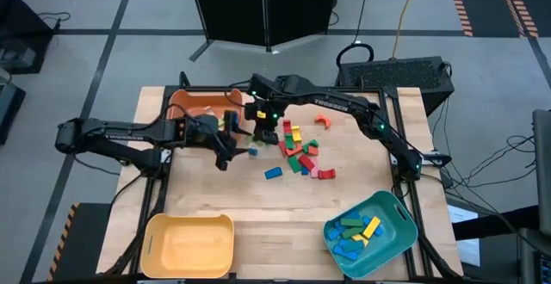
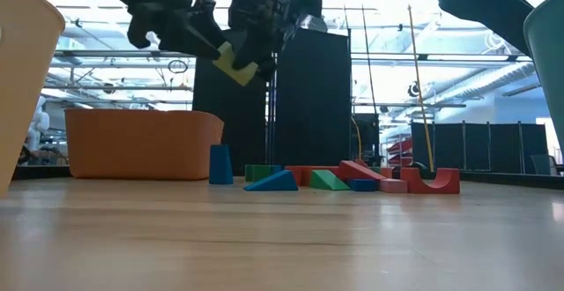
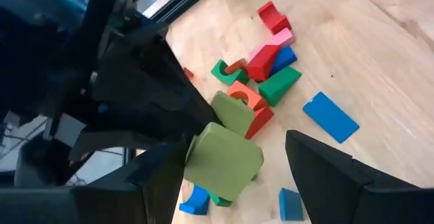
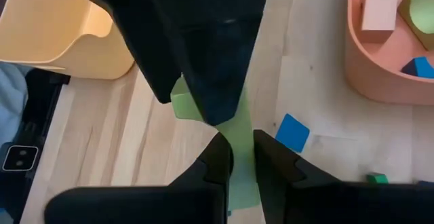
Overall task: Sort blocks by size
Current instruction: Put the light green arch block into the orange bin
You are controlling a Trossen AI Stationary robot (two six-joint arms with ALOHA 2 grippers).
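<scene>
Both arms are matte black, built of slim tubular links with bulkier joint housings. The right arm (image 1: 344, 105) carries pale lettering along its link and small green lights by the wrist. The left arm (image 1: 120, 134) bears similar lettering. The fingers (image 3: 325, 166) are flat, dark and angular.

A: What sort of place is this?
B: A robotics lab or workshop. A wooden table (image 1: 284, 206) stands on grey floor with cables (image 1: 482, 176), striped hazard tape (image 1: 461, 4), dark partitions (image 2: 480, 150) and ceiling ducts (image 2: 458, 84).
</scene>
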